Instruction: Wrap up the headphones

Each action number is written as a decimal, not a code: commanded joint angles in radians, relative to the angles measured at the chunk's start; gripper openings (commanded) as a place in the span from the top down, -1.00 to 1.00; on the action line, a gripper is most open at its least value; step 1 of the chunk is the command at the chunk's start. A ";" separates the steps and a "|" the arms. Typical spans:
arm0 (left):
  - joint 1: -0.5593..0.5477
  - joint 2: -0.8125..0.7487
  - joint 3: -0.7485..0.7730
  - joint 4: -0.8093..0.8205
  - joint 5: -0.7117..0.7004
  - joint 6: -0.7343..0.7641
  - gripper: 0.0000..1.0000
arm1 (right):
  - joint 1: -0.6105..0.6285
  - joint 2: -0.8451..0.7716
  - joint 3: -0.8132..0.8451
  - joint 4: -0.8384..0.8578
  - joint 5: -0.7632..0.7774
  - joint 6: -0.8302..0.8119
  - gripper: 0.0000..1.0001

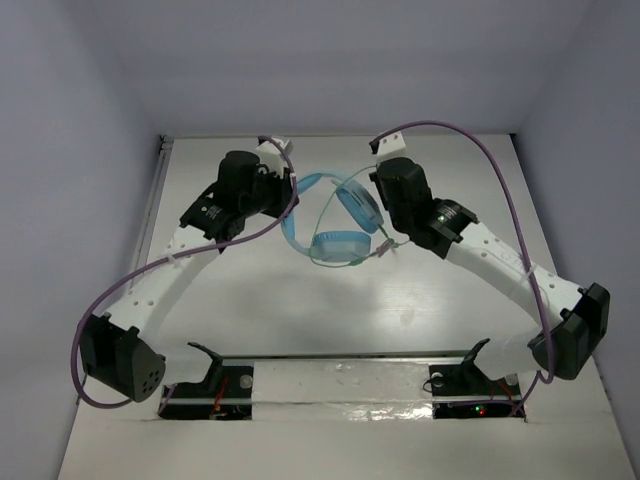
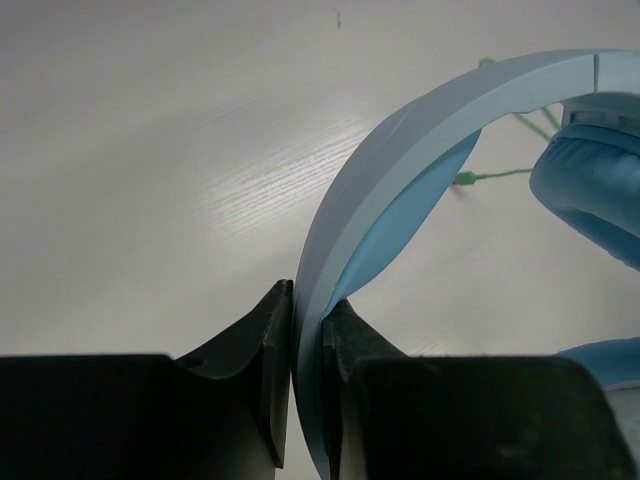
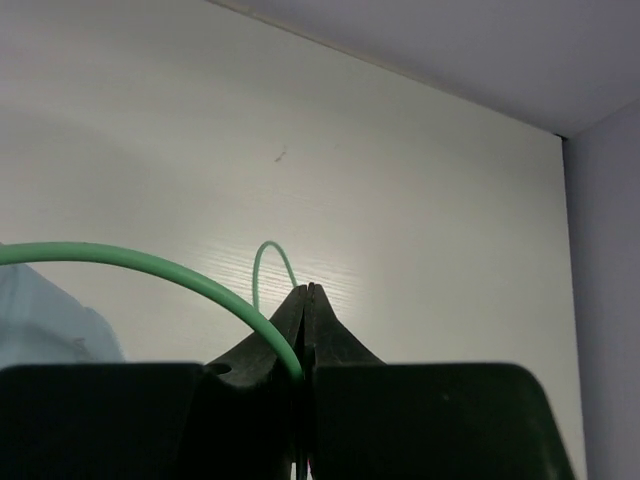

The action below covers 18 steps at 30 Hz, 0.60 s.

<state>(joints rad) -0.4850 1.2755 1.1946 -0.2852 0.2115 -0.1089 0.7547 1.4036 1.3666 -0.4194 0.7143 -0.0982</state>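
Observation:
The light blue headphones (image 1: 340,225) are held above the far middle of the table, ear cups toward the right arm. My left gripper (image 1: 283,190) is shut on the curved headband (image 2: 400,170), which runs up and right from between its fingers (image 2: 270,360). One padded ear cup (image 2: 590,190) shows at the right of the left wrist view. My right gripper (image 1: 378,185) is shut on the thin pale green cord (image 3: 150,262), which arcs left from the closed tips and loops above them. The cord (image 1: 335,262) also hangs in loops below the cups.
White enclosure walls (image 1: 90,120) close in the table on the left, back and right. Thick purple cables (image 1: 470,140) arch over both arms. The arm bases (image 1: 340,385) sit at the near edge.

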 commanded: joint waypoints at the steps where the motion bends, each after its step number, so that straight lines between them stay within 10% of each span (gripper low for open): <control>1: 0.019 -0.074 0.112 0.067 0.128 -0.055 1.00 | -0.018 -0.060 -0.041 0.152 -0.027 0.096 0.92; 8: 0.036 -0.076 0.160 0.041 0.328 -0.051 1.00 | -0.054 -0.098 -0.143 0.315 -0.235 0.132 0.92; 18: 0.036 0.016 0.165 -0.115 0.132 -0.031 1.00 | -0.054 -0.097 0.014 0.223 -0.274 0.072 1.00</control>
<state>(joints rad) -0.4515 1.2697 1.3544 -0.4019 0.3500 -0.1123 0.7052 1.3102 1.2804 -0.2272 0.4553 -0.0010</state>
